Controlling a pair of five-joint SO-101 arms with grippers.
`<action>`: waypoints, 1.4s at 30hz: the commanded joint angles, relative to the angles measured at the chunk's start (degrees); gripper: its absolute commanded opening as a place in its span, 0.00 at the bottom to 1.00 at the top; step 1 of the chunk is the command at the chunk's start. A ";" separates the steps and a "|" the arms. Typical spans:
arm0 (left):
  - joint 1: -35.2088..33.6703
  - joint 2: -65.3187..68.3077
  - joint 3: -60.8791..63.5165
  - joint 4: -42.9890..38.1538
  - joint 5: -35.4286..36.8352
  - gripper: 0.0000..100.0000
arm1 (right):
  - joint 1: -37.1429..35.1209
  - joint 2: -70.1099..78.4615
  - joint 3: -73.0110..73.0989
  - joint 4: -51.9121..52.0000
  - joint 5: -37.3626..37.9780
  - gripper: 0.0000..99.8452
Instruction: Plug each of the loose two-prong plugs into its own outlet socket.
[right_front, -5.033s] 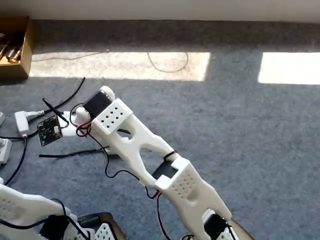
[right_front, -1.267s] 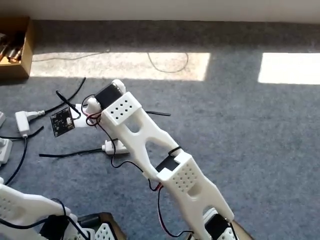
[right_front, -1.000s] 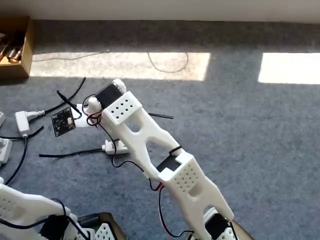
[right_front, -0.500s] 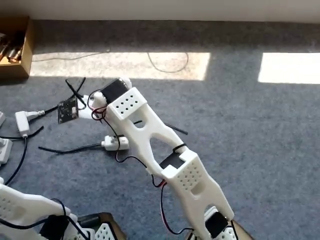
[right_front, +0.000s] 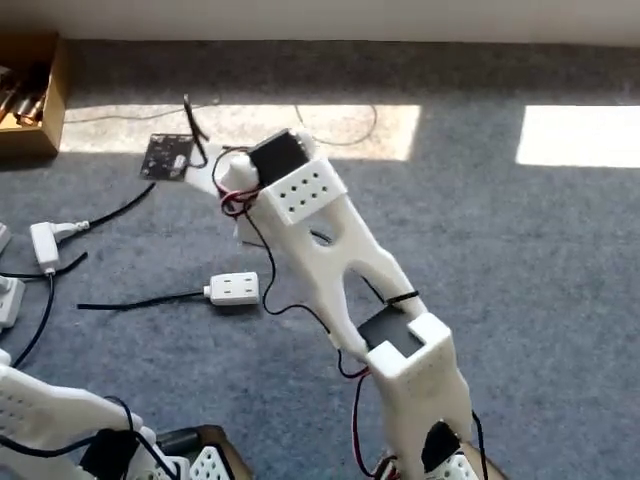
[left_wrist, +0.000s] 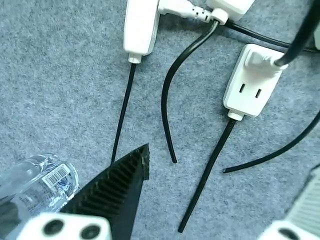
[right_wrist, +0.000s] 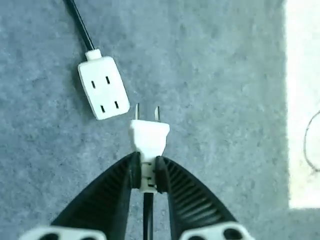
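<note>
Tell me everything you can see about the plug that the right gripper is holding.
The plug is white, smooth plastic by the look, with two thin prongs at its front. The right gripper has its black jaws shut on the plug's narrow rear end, where a black cord runs back between them. The prongs point away from the gripper, over grey carpet, and are bare, apart from the white outlet socket lying close by.
</note>
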 joint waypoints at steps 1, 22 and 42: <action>3.56 -0.84 1.54 -0.09 -0.09 0.45 | 2.07 -14.99 -1.89 1.54 -7.47 0.01; 44.79 -60.88 62.11 -20.84 7.82 0.45 | 25.71 -73.45 89.19 -28.26 -21.98 0.01; 68.97 -20.44 36.09 -9.41 -7.21 0.45 | 31.25 -91.12 120.66 -41.63 -23.91 0.01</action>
